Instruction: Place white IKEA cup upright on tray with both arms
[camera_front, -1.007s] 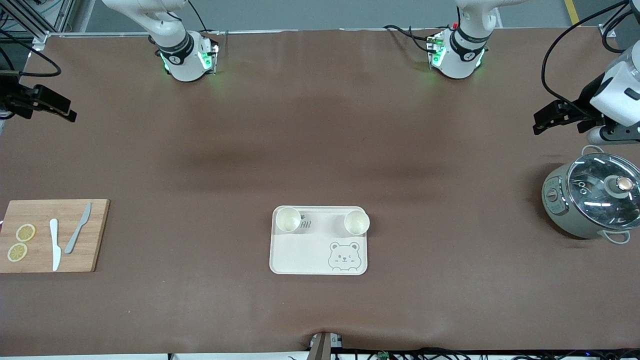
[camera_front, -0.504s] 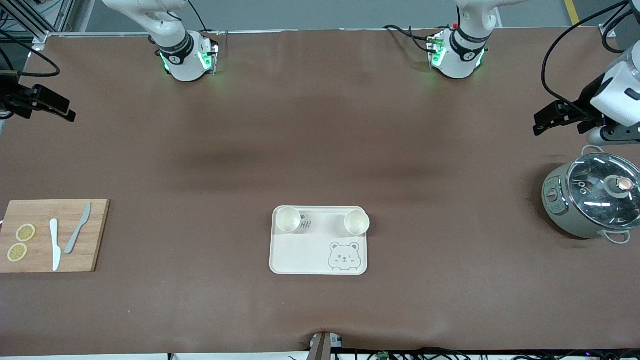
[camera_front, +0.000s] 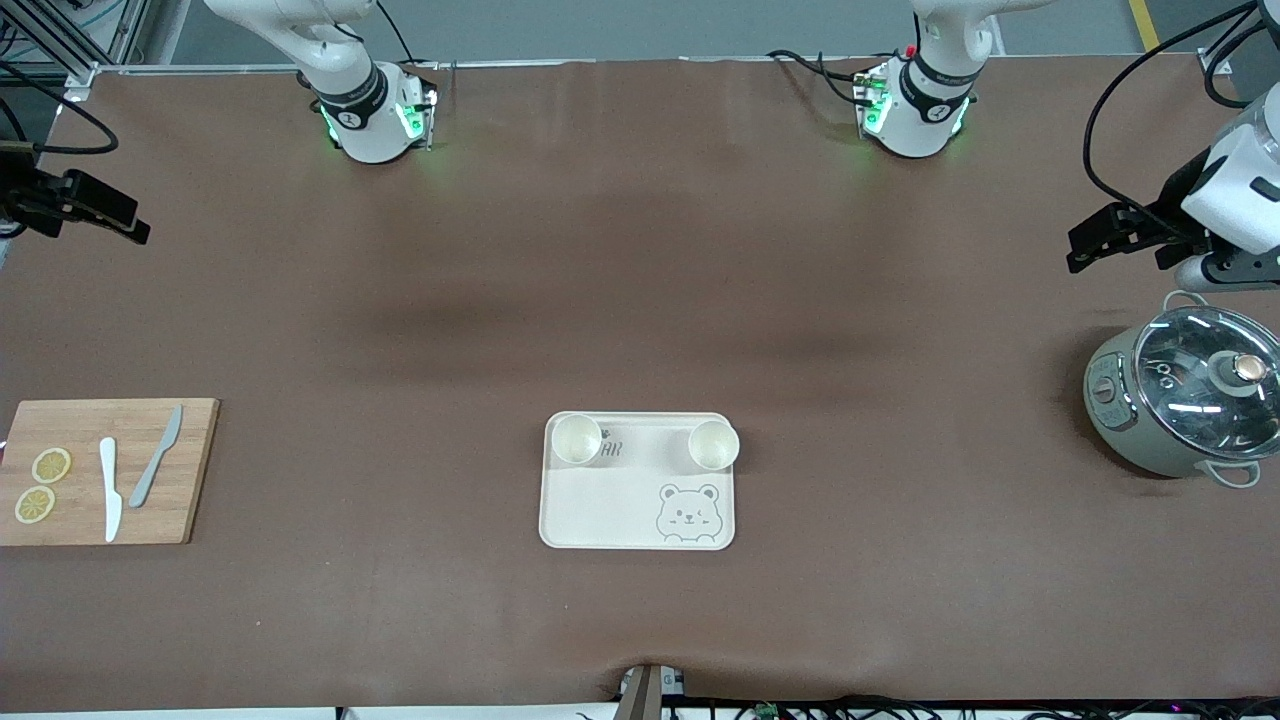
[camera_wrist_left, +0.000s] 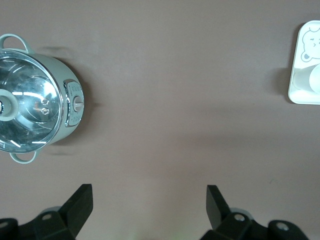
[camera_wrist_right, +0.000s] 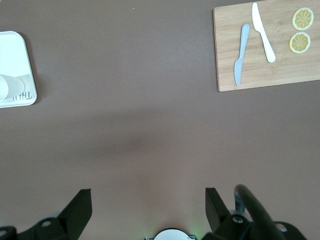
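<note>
Two cups stand upright on the tray (camera_front: 637, 481), which lies at the middle of the table (camera_front: 640, 300), near the front camera's edge. One cup (camera_front: 577, 439) occupies the tray corner toward the right arm's end; the other cup (camera_front: 713, 445) occupies the corner toward the left arm's end. Both sit on the half of the tray farther from the camera, on either side of the grey lettering, with the bear drawing nearer the camera. Both openings face up.

The left arm (camera_front: 1235, 190) is drawn back and raised at its own end of the table. The left gripper (camera_front: 1095, 240) hangs over bare table just beside the pot (camera_front: 1185, 400), well apart from the tray. In the left wrist view its fingers (camera_wrist_left: 82, 202) are spread wide and hold nothing.

The right arm waits likewise, mostly out of the front view. The right gripper (camera_front: 105, 215) hangs over bare table at the right arm's end, farther from the camera than the board (camera_front: 105, 470). In the right wrist view its fingers (camera_wrist_right: 82, 205) are also spread wide, with nothing between them.

The board carries two lemon slices (camera_front: 42, 485), a white knife (camera_front: 109, 488) and a grey knife (camera_front: 155, 457). The glass-lidded pot stands at the left arm's end.
</note>
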